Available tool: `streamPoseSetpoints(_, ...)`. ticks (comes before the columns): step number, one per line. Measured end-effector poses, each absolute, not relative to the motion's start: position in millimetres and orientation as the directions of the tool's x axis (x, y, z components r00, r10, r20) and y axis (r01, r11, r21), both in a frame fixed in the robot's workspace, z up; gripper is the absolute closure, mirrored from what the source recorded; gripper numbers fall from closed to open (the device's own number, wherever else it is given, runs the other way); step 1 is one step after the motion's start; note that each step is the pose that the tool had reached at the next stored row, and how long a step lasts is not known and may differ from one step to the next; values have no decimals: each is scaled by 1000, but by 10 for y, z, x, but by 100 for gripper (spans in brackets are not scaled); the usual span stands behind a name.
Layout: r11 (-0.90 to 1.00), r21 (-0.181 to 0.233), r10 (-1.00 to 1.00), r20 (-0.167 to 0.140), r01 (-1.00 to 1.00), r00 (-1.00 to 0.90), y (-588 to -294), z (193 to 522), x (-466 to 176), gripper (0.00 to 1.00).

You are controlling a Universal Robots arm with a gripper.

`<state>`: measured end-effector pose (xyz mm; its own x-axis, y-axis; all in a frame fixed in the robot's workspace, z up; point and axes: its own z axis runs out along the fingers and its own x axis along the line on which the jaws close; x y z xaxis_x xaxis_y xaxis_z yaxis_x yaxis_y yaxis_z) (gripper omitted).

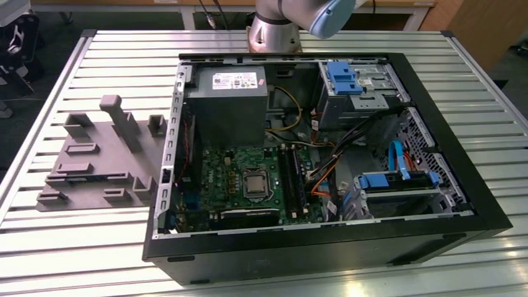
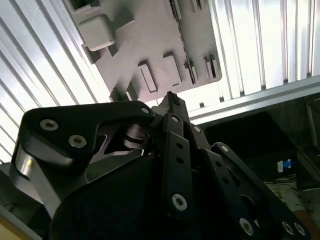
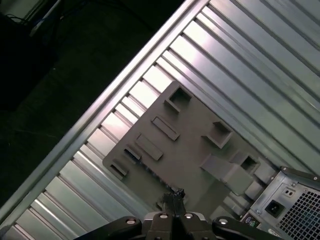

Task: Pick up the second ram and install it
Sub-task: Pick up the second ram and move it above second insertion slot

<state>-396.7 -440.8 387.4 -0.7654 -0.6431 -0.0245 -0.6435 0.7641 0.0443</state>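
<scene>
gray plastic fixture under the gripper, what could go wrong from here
1. The black gripper hangs shut above the gray plastic fixture. Lowered like that, it would probably strike the tall upright block or a slot edge rather than straddle anything.
2. In the exterior view, orange and black cables run close beside the long black memory slots inside the open black computer case. They might snag whatever is brought down there.
</scene>
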Motion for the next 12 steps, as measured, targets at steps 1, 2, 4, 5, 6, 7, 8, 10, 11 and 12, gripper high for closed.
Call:
streamPoseSetpoints(1, 752, 44, -658, -24, -658, -753, -4408, 3874, -3967, 89)
streamPoseSetpoints(2, 740, 44, -671, -25, -671, -741, -4408, 3873, -3966, 89)
streamPoseSetpoints(4, 715, 44, -697, -24, -698, -716, -4408, 3873, -3966, 89)
streamPoseSetpoints(5, 703, 44, -710, -24, -710, -704, -4408, 3872, -3967, 89)
streamPoseSetpoints(6, 690, 44, -723, -24, -723, -691, -4408, 3872, -3966, 89)
streamPoseSetpoints(7, 675, 44, -736, -24, -736, -677, -4408, 3871, -3967, 89)
streamPoseSetpoints(8, 662, 44, -748, -24, -748, -663, -4408, 3871, -3967, 89)
streamPoseSetpoints(10, 635, 44, -771, -24, -771, -636, -4408, 3871, -3967, 89)
streamPoseSetpoints(11, 622, 44, -782, -24, -782, -623, -4408, 3870, -3967, 89)
streamPoseSetpoints(12, 610, 44, -791, -24, -791, -611, -4408, 3870, -3967, 89)
